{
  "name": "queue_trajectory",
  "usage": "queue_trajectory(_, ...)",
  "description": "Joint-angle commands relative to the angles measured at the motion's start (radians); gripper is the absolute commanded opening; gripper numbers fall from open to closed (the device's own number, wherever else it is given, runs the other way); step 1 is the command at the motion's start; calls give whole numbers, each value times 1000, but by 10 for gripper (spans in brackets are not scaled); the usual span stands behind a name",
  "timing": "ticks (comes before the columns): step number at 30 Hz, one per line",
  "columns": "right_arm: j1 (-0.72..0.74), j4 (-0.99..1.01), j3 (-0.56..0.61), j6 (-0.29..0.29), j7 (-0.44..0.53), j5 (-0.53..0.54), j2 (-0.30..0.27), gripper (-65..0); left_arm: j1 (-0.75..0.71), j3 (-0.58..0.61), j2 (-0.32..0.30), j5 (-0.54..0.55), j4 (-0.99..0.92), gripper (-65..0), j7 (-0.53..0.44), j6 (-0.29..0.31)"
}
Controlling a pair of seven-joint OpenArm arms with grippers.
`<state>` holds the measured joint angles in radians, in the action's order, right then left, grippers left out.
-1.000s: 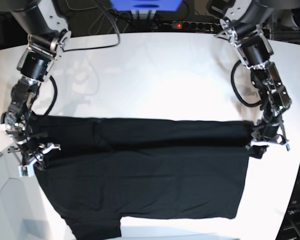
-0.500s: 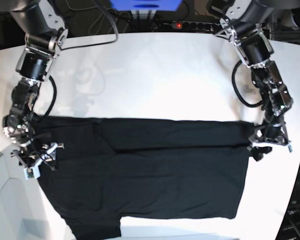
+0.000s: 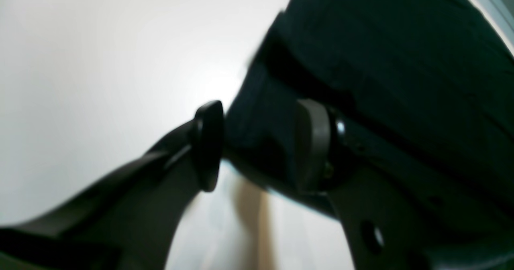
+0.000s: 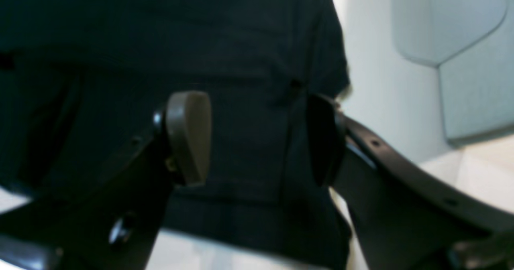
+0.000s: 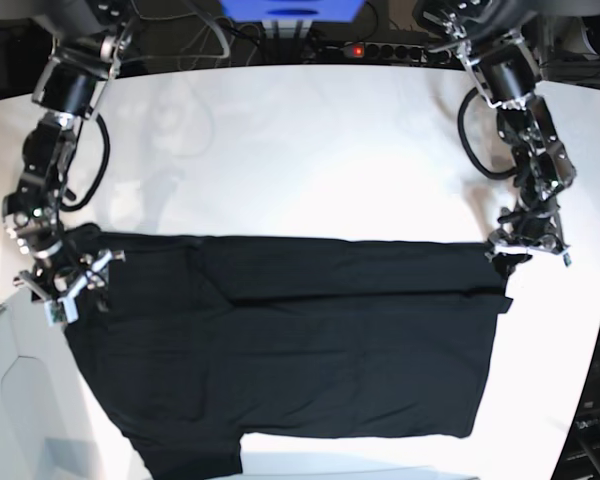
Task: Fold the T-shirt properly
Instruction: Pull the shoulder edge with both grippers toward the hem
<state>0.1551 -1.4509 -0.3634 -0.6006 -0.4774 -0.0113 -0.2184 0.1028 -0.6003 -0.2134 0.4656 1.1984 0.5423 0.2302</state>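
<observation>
Base view, left to right: right jaws [image 5: 78, 282] at left of frame, spread wide, holding nothing, over the shirt's left end. T-shirt [image 5: 310, 330]: black, on the white desk [image 5: 280, 170], centre to lower left; long axis roughly horizontal, upper band folded over; one flap points down at lower left. Left jaws [image 5: 523, 245], right of frame, apart, empty, at its upper-right corner.
</observation>
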Motion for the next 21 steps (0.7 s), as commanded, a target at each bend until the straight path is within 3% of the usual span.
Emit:
queue_trajectory(1, 13, -32, -3, 5, 27, 17, -14, -269, 18, -2, -16, 11, 7, -369, -27, 5)
queue_trajectory(10, -45, -101, -12, 5, 27, 17, -19, -267, 31, 3, -16, 3, -70, -369, -106, 1)
queue_trajectory(21, -38, -52, -167, 5, 27, 17, -23, -266, 22, 4, -11, 3, -128, -393, -104, 5)
